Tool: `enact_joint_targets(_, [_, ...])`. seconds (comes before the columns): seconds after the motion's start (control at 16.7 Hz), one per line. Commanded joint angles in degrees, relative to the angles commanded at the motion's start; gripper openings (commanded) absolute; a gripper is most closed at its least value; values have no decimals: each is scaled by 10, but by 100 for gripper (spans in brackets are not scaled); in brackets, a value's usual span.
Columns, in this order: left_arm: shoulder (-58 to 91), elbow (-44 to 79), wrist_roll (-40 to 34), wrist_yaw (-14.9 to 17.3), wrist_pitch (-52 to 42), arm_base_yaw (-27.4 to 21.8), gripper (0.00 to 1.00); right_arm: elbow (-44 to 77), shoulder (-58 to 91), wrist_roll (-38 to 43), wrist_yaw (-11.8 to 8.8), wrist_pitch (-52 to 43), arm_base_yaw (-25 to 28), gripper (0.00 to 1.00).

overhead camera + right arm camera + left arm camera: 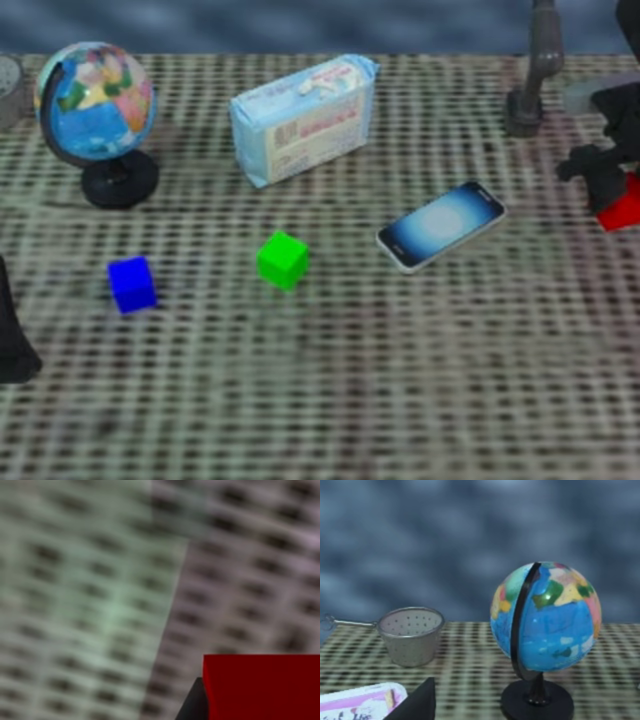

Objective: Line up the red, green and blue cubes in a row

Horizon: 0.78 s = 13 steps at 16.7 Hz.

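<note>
While the left tool [15, 350] is sitting parked at the surface's left edge, its state impossible to tell, the blue cube [132, 283] and green cube [282, 259] are lying apart mid-surface. At the far right, the right tool [600, 180] is meeting the red cube [622, 205], which is half cut off, so whether it is pinching is unclear; a loose hold risks dropping it near the phone [441, 225].

Bright red cube [622, 207], green cube [282, 259], deep blue cube [132, 283] (all plain) on a grey checked table [400, 380].
</note>
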Motion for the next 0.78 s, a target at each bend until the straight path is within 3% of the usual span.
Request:
enact_joint_targets(0.18, [0,0,0,0,0,0,100,27,15,37,1,-13,33,0])
enact_joint_targets(0.36, [0,0,0,0,0,0,100,80,44,126,5,-41,104,0])
enact_joint_targets(0.78, [0,0,0,0,0,0,100,229,125,470,12,-128,333,0])
